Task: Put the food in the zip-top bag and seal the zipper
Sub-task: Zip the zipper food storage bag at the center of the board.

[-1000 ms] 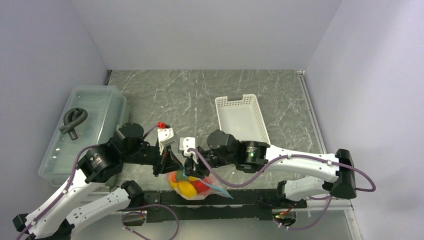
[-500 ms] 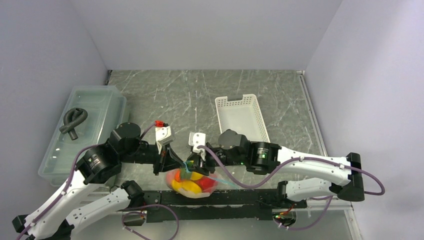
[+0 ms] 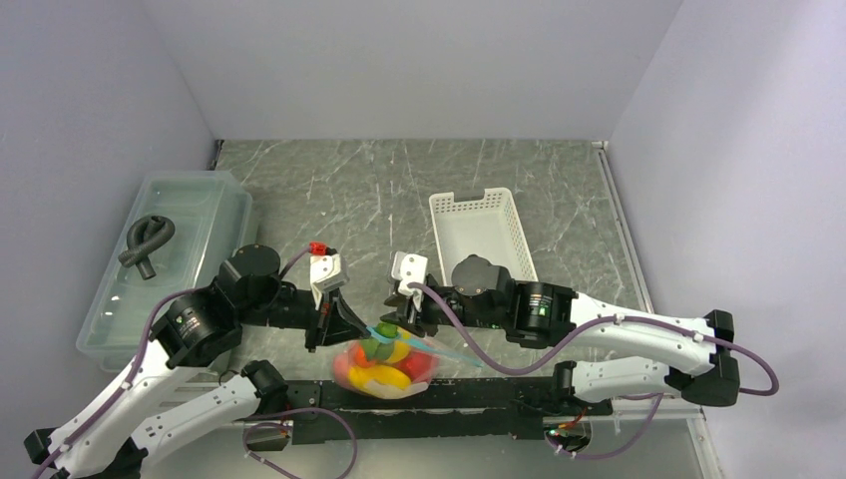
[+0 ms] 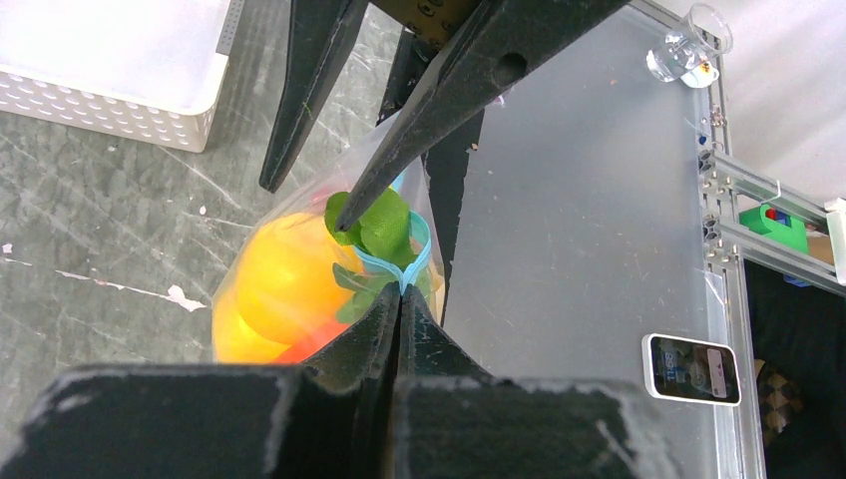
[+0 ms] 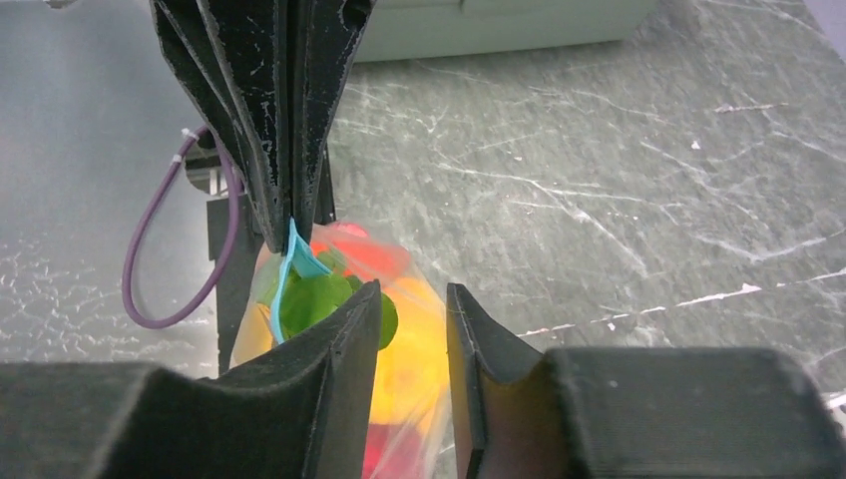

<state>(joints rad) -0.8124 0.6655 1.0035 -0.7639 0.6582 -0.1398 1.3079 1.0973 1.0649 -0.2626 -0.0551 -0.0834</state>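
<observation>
Lower centre of the top view: clear floppy zip-top bag (image 3: 384,367) of toy fruit and veg (image 4: 279,289), held by our left gripper (image 4: 399,297) pinched on the thin teal-blue zipper strip (image 4: 424,244). Right gripper (image 5: 414,294) sits unclenched just beside. We judge the film light, limp, slippery, so take the stiffer strip.

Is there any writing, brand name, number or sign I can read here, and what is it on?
No text is readable in any view.
Phone-like device off the table's edge: screen icons, too small to read.
Pale marking on the left arm's motor: blurred.
</observation>
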